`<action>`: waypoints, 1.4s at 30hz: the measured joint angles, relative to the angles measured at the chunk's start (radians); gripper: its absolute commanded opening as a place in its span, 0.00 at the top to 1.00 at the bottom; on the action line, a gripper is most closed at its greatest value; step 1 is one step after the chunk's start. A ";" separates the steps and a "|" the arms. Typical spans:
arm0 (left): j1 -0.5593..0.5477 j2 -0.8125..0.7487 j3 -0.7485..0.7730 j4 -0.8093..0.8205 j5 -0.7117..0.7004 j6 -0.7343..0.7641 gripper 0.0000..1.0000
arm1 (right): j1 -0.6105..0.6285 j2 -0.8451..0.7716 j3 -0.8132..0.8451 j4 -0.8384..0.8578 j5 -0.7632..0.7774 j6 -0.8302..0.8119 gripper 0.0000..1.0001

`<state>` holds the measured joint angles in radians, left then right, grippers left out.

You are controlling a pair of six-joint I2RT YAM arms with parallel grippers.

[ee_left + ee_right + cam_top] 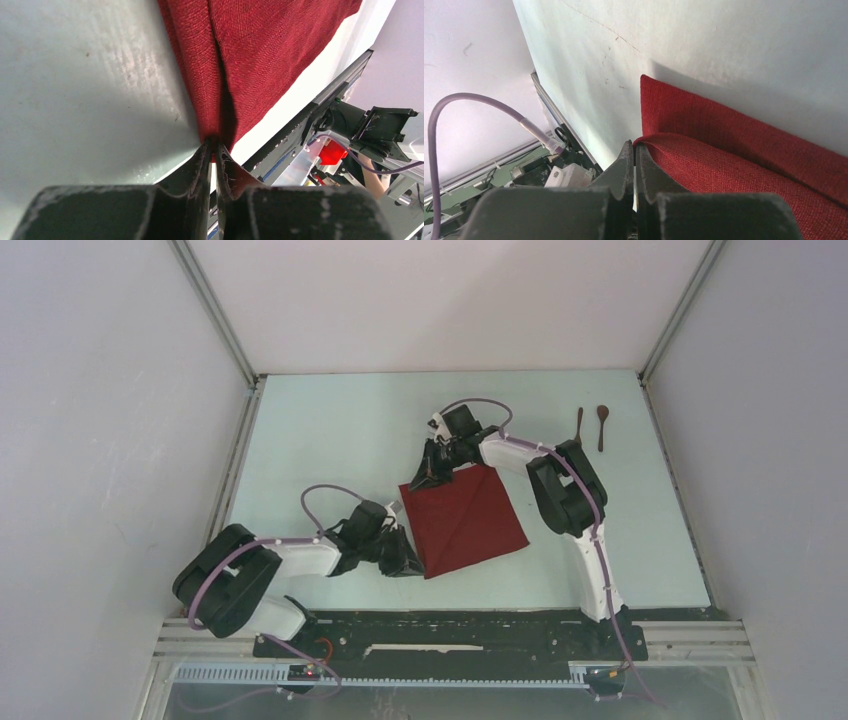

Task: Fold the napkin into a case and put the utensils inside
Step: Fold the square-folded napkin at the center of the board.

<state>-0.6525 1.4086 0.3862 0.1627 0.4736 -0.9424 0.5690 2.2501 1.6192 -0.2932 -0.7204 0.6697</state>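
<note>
The dark red napkin (465, 520) lies in the middle of the table, partly doubled over with a diagonal crease. My left gripper (408, 560) is at its near left corner. In the left wrist view that left gripper (215, 145) is shut on a pinched fold of the napkin (260, 50). My right gripper (428, 478) is at the far left corner. In the right wrist view the right gripper (634, 146) is shut on the napkin (734, 150), whose edge curls up over the layer below. The utensils, a fork (579, 426) and a spoon (602, 426), lie side by side at the far right.
The pale table (330, 440) is boxed in by white walls on the left, right and back. A metal rail (450, 650) with the arm bases runs along the near edge. Purple cables loop over both wrists.
</note>
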 measured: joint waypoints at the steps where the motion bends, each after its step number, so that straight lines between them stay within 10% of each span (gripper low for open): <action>1: 0.000 0.002 -0.005 0.004 0.000 -0.002 0.86 | 0.000 0.006 0.008 -0.001 0.000 0.002 1.00; 21: 0.000 0.050 -0.013 0.075 0.029 -0.027 0.88 | 0.005 0.071 0.064 0.023 -0.071 0.011 0.99; 33: 0.000 0.020 -0.008 0.031 0.017 -0.021 0.68 | 0.009 0.094 0.095 0.022 -0.105 0.019 0.53; 42: 0.095 -0.308 -0.003 -0.175 0.018 0.003 0.63 | -0.023 0.048 0.108 0.014 -0.200 0.023 0.27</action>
<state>-0.5579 1.1004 0.3832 -0.0128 0.4919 -0.9394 0.5461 2.2978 1.7271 -0.2787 -0.9203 0.6930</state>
